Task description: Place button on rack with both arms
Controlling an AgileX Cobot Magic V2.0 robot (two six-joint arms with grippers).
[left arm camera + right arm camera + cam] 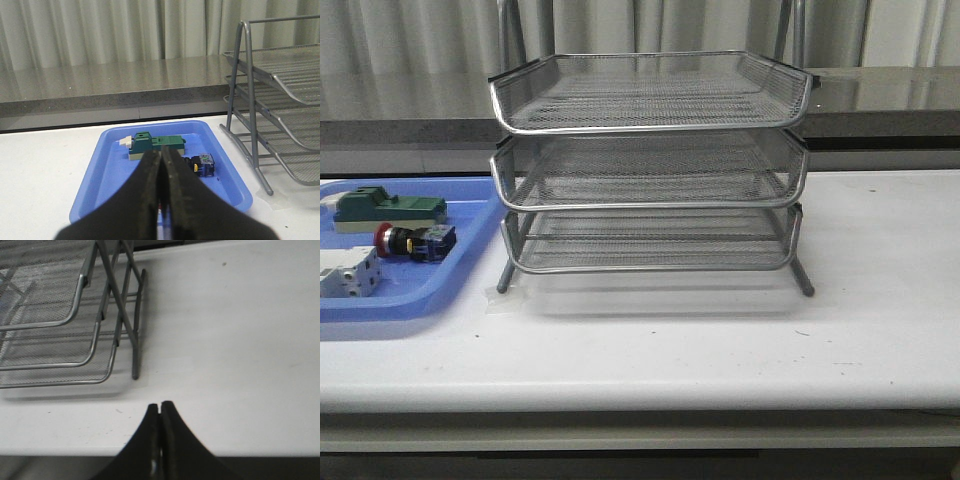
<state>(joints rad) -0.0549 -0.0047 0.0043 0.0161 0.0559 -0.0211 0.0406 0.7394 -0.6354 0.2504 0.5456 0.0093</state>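
Observation:
The button (413, 242) lies on its side in the blue tray at the table's left, red cap pointing left, blue-and-yellow block (203, 165) to the right. The three-tier silver mesh rack (650, 170) stands mid-table; all three tiers look bare. Neither arm shows in the front view. In the left wrist view my left gripper (161, 153) is shut and holds nothing, hovering on the near side of the tray, its fingers hiding the button's cap. My right gripper (160, 405) is shut and holds nothing, above the table's front edge, off the rack's right leg (136, 335).
The blue tray (460, 285) also holds a green block (388, 209) at its back and a white-grey block (345, 272) at its front. A grey counter ledge (880, 100) and curtains run behind the table. White tabletop (880, 270) stretches right of the rack.

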